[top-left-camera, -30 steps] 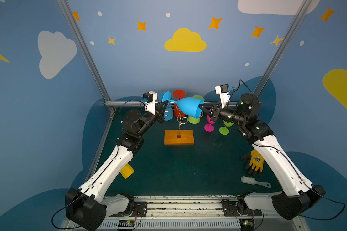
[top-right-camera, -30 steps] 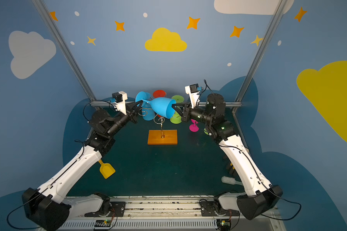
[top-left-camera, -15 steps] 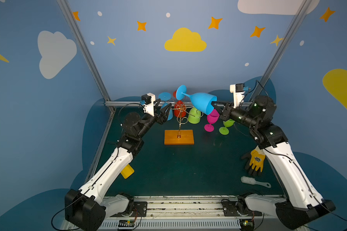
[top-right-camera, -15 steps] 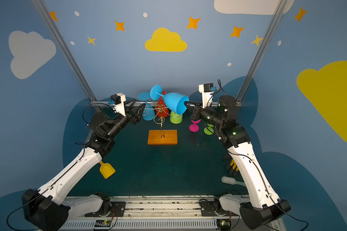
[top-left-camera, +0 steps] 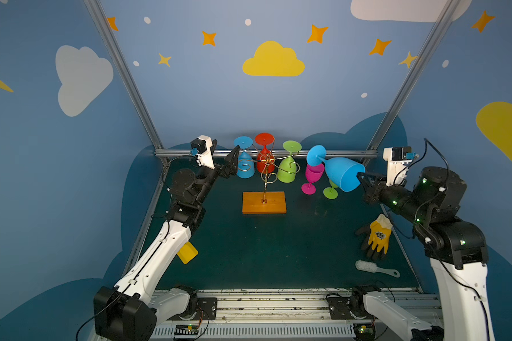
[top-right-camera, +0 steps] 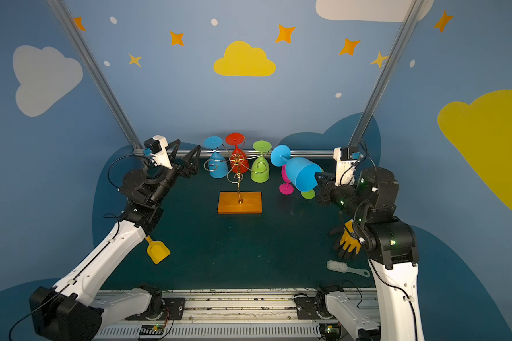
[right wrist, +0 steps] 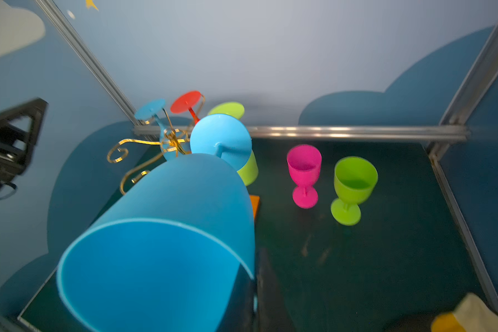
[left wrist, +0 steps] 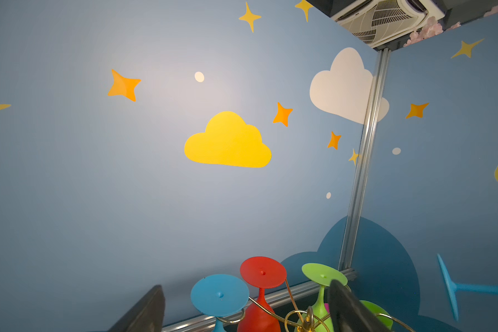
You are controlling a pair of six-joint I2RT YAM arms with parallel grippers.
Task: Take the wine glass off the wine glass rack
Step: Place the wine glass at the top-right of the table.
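Your dark green table mat carries the gold wire wine glass rack on its orange-brown wooden base, mid-table towards the back.

The big light-blue plastic wine glass is off the rack. It's in the air on the rack's right, tipped nearly on its side, with the foot pointing back at the rack and the mouth at the arm. It's clear of the wire arms in both top views.

Right gripper: clamped on that glass's rim, pinching the bowl wall. In the right wrist view one dark finger lies along the outside of the bowl.

Left gripper: jaws spread wide, nothing between them. It's parked just beside the rack's left arms, and you can't tell from here whether it touches the wire.

On the rack, hanging upside down: a blue glass, a red glass and a lime glass.

Upright on the mat, below the held glass: a pink goblet and a green goblet.
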